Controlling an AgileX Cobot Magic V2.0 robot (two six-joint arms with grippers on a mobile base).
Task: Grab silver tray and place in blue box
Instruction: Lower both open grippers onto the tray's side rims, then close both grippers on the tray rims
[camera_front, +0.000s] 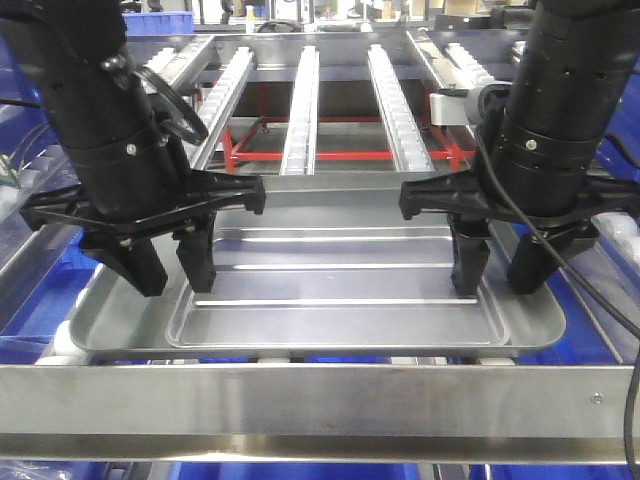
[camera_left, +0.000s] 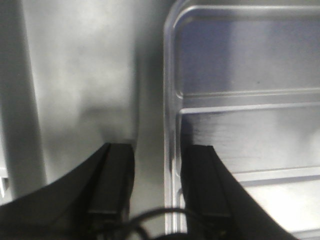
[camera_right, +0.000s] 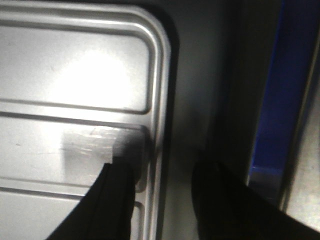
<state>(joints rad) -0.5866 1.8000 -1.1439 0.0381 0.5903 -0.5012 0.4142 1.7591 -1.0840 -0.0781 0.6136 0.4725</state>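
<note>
nearest is a flat brushed steel bar (camera_front: 320, 400) that runs across the whole view, and blue plastic (camera_front: 250, 470) shows under it. just behind the bar lies the larger tray (camera_front: 535, 330), dull grey metal with a plain bottom and rounded corners. the silver tray (camera_front: 335, 290) lies inside it, on its bottom, about in the middle. its long axis goes from left to right, parallel to the bar, and its short ends point to the two arms. it is shiny and shallow, with a raised rim, rounded corners and thin long ridges that follow the long axis. the left tool (camera_front: 173, 282) stands at the left short end with its black fingers apart: in the left wrist view one finger (camera_left: 114, 180) is outside, over the larger tray, and the other is inside the silver tray (camera_left: 240, 65), with the rim between them. the right tool (camera_front: 495, 283) is the same at the right end, fingers apart, one on each side of the rim. farther away, white roller rails (camera_front: 300, 110) run away from the camera, with a red frame (camera_front: 340, 155) below them.
</note>
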